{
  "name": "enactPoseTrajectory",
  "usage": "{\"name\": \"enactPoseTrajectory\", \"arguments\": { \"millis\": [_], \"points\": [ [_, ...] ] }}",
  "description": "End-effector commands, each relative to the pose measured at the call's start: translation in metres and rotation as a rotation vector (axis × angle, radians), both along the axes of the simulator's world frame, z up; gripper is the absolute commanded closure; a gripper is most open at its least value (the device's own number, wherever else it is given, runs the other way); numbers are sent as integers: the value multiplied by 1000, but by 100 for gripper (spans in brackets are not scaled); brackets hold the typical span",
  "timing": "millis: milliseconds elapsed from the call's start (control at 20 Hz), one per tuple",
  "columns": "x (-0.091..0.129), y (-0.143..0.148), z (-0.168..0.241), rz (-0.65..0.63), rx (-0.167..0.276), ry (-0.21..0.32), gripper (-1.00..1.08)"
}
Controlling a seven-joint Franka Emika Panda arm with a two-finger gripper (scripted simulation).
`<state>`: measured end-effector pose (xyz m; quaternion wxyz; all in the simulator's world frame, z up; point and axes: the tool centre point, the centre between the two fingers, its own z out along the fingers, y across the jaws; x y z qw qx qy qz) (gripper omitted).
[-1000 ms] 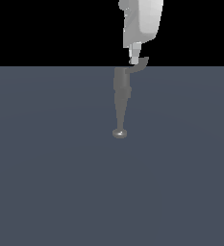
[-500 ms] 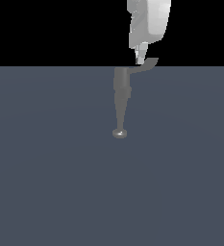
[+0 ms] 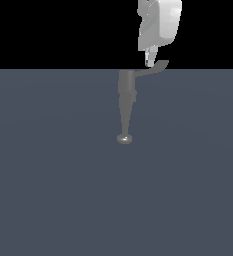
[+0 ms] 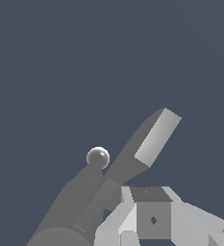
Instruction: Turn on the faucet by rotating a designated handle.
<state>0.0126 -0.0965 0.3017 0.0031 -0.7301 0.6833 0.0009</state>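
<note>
Free space: the flat slate-grey surface (image 3: 48,190) is bare on the exterior view's left of the faucet, and open ground also extends in front of the knob end and across the exterior view's right. The surface's far edge is a straight horizon line; beyond it the background is plain black.

Faucet (image 3: 126,100): located near the middle of the exterior view, close to the surface's far edge. It is matte grey. A thick cylindrical body sits at the horizon line and tapers through a narrow stem to a rounded knob (image 3: 124,139).

Handle (image 3: 153,69): a thin, slightly curved grey lever projecting from the thick body toward the exterior view's right, ending in a flattened paddle tip (image 4: 156,137), which catches the light in the wrist view.

Gripper (image 3: 149,62): white, positioned directly above the handle, between body and paddle tip, with the fingertips at the lever's upper edge. Contact cannot be confirmed. Finger separation cannot be determined from either view; nothing is seen held between the fingers.
</note>
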Motion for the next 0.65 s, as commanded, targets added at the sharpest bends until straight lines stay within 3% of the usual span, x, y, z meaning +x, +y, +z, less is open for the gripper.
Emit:
{"name": "enactPoseTrajectory", "arguments": {
  "millis": [0,600],
  "points": [
    [3,-20,-2,-25,-4,1,108],
    [22,-46,-3,-36,-6,3,108]
  ]
}}
